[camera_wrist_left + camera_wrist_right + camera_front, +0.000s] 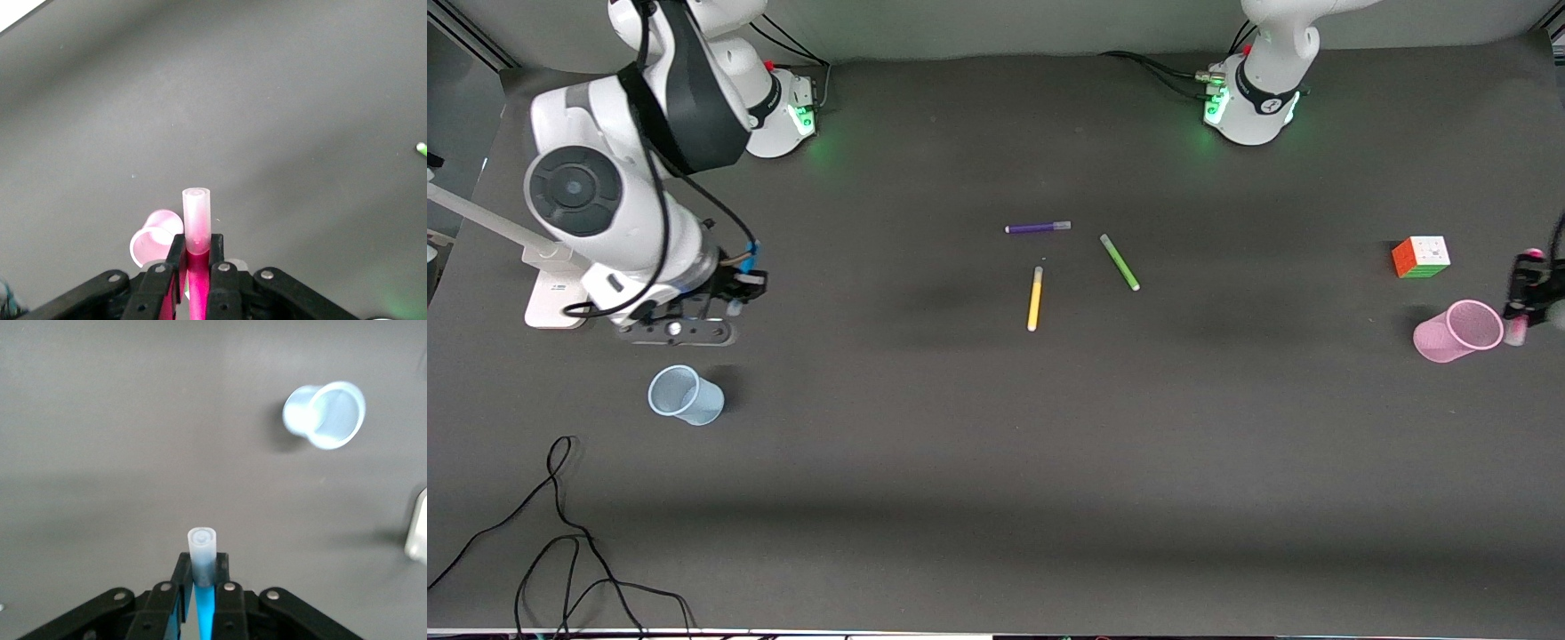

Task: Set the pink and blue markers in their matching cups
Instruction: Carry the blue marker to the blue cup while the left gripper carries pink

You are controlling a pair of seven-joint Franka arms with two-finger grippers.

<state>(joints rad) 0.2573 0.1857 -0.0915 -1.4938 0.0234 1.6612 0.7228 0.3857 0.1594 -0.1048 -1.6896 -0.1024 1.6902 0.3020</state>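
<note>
Both pincers clenched on pens w/ caps down: left pincer [194,270] w/ slim magenta-pink marker [196,223] beside translucent pink plastic cup [1458,331] at worktop's left-arm edge, right pincer [203,583] w/ bright blue marker [202,555] near pale blue cup [685,396] toward right-arm edge; neither's over a rim, so dropping now prob. misses or tips a cup.

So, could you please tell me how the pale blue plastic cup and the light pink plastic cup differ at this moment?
The pale blue translucent plastic cup stands at the right arm's end of the table; the light pink translucent plastic cup stands at the left arm's end. The right claw, holding the blue marker, is off to one side of the blue cup; the left claw, holding the pink marker, is close beside the pink cup. Both are small, tapered, upright and empty.
</note>
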